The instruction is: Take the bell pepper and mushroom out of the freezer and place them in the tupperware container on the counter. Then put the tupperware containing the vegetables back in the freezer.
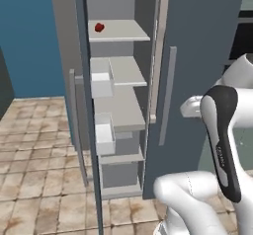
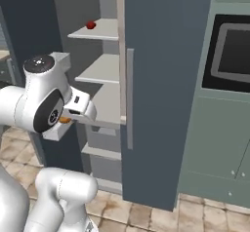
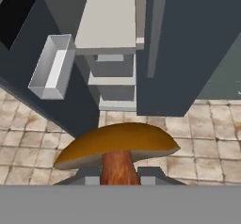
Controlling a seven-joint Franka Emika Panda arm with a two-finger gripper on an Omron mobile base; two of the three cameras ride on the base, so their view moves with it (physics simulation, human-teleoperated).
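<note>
In front of the tall open grey freezer (image 1: 118, 105), the hand (image 3: 120, 177) grips the orange-capped tan mushroom (image 3: 117, 148); the glossy red bell pepper (image 1: 99, 27) sits on an upper shelf (image 1: 123, 31).

Open freezer (image 1: 123, 105) with bare pale shelves (image 1: 123, 108) spaced well apart, leaving room to reach in between them. Passage narrowed on one side by the open door's translucent bins (image 1: 104, 137), on the other by the closed dark door (image 2: 166, 89) with its long handle (image 2: 130, 99). Top shelf free around the bell pepper (image 1: 99, 27). Hand (image 3: 120, 178) itself taken up by the mushroom (image 3: 117, 148), over bare tiled floor (image 1: 34, 179).
</note>
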